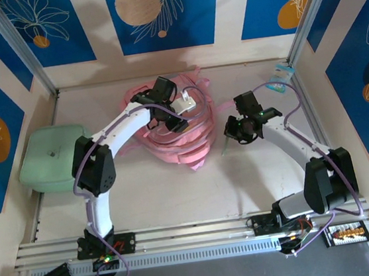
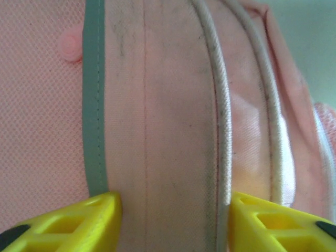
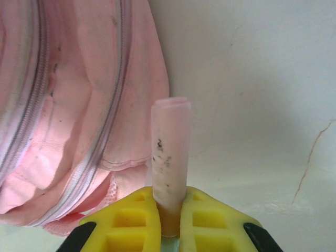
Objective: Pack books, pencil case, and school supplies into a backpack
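Bright, even light, soft shadows; wrist close-ups slightly blurred.

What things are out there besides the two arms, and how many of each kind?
Backpack: 1
Green case: 1
Pen: 1, held in the right claw
Small bluish item by the far right corner, too small to identify: 1
Total: 4
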